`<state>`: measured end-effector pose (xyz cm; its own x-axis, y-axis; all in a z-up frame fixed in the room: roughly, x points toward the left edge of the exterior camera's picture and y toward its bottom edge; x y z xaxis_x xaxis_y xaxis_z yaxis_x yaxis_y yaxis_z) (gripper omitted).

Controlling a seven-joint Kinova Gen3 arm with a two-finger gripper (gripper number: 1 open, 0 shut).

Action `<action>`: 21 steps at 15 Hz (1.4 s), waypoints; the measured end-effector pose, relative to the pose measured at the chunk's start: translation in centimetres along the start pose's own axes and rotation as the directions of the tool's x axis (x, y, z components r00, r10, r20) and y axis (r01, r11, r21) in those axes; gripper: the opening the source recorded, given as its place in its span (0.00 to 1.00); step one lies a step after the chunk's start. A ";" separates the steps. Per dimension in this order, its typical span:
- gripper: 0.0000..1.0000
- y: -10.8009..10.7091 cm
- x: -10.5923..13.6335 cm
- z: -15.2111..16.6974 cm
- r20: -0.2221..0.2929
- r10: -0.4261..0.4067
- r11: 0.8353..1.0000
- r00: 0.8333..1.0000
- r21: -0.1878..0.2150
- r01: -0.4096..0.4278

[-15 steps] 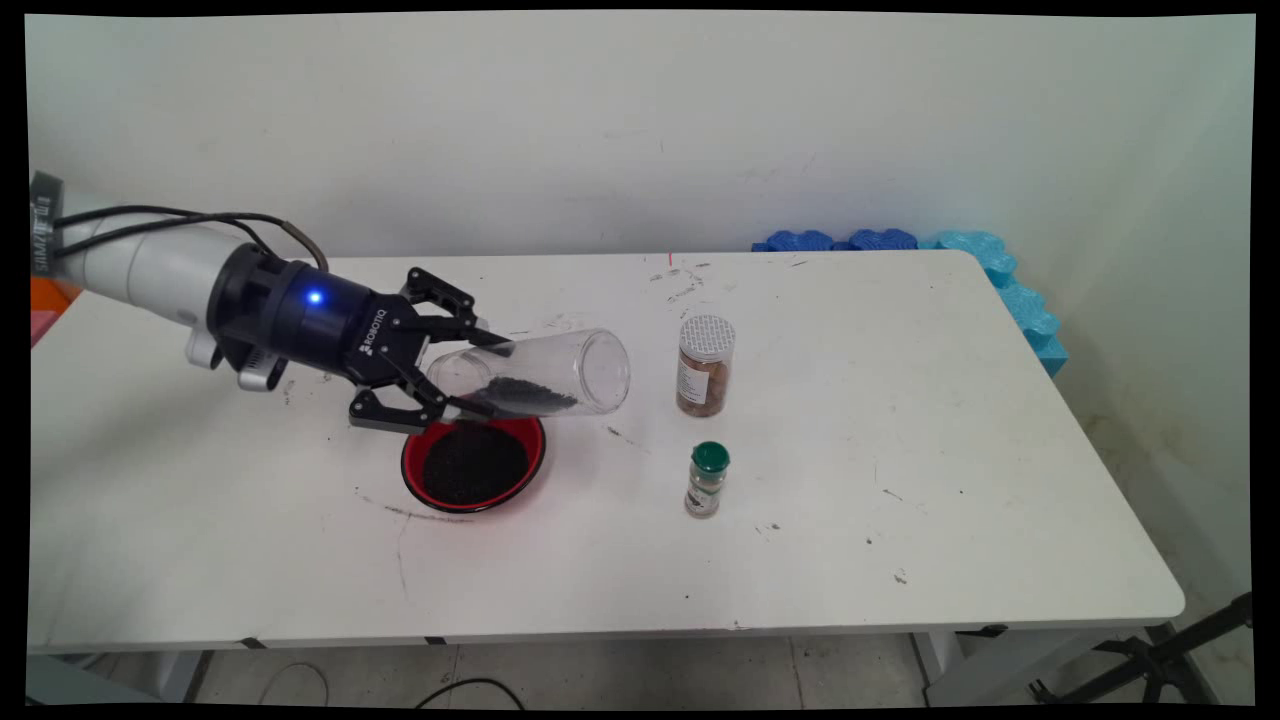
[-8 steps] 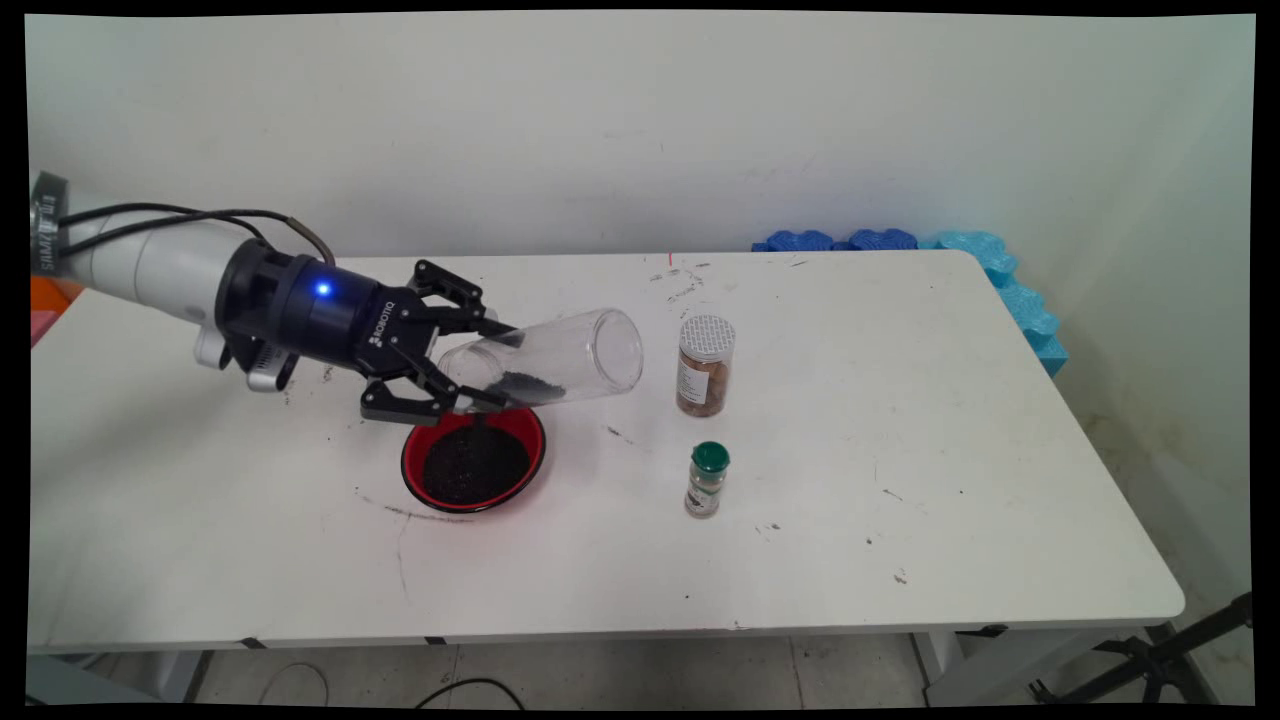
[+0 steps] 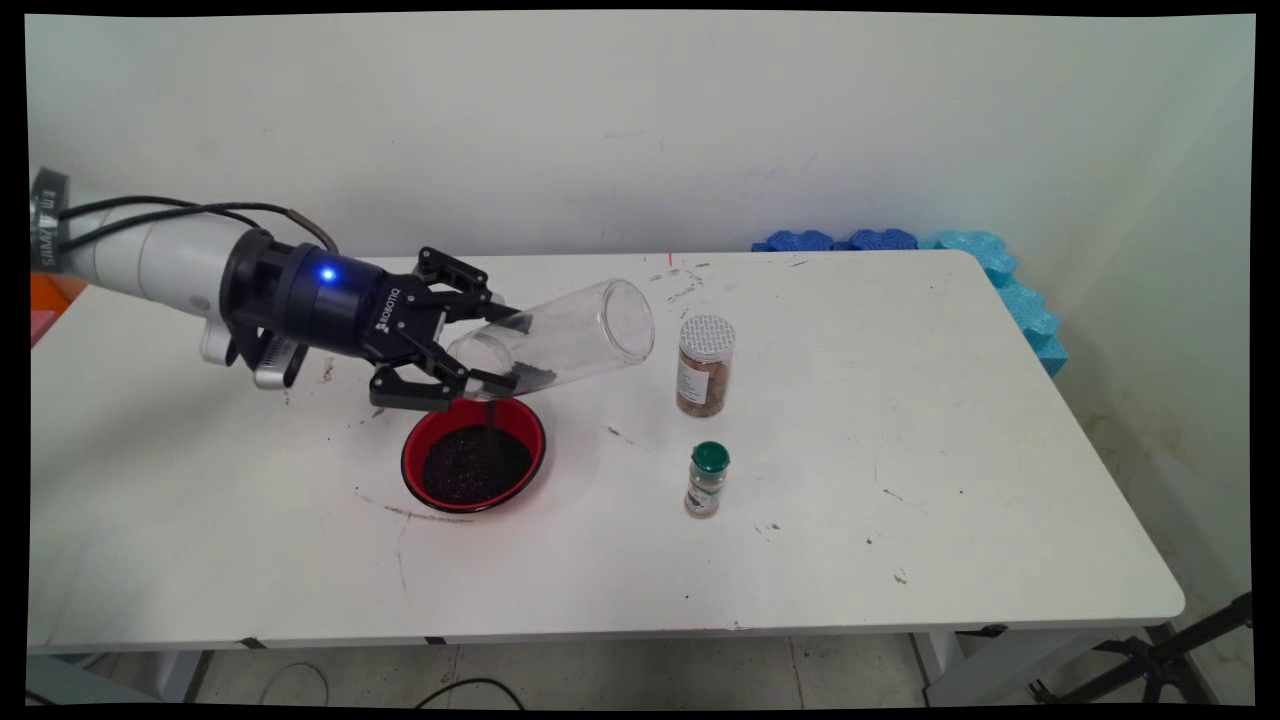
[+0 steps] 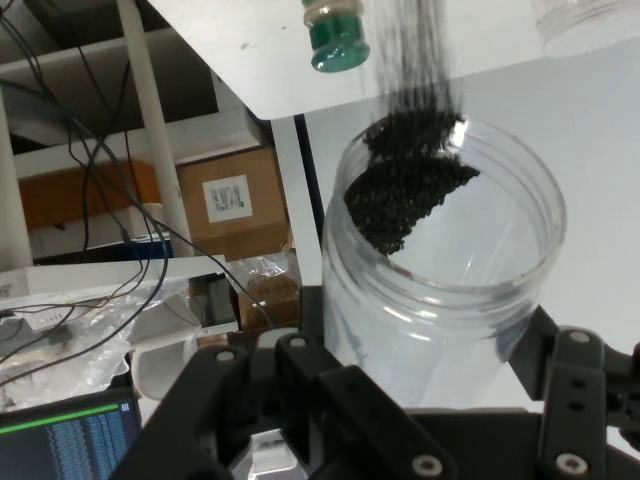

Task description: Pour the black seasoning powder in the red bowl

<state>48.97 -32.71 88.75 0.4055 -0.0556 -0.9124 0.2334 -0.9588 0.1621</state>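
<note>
The black two-finger gripper (image 3: 478, 352) is clenched on a clear plastic jar (image 3: 555, 343), tipped mouth-down, pouring black granules (image 4: 410, 185) into the red round bowl (image 3: 473, 454) near the white table's (image 3: 900, 450) left middle.

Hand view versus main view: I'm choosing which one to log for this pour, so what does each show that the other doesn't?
Only the hand view shows the jar's open mouth from inside, with black grains sliding out, plus cardboard boxes and cables beyond the table edge.

Only the main view shows the red bowl of grains under the jar's mouth, the brown spice jar, the blue foam and the wall.

Both show the gripper shut on the tilted jar, the falling grains, and the green-capped bottle.
</note>
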 end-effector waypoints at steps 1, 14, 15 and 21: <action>0.00 0.0 -0.1 0.0 0.004 -0.006 1.000 1.000 -0.003 0.006; 0.00 -0.2 0.8 -1.9 0.003 -0.092 0.995 0.996 -0.048 0.092; 0.00 -0.2 0.9 -2.2 0.000 -0.097 0.994 0.995 -0.051 0.097; 0.00 -0.4 1.6 -2.9 -0.027 -0.026 0.999 0.999 -0.045 0.025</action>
<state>52.15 -31.61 88.30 0.4230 -0.0232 -0.9058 0.2831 -0.9462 0.1565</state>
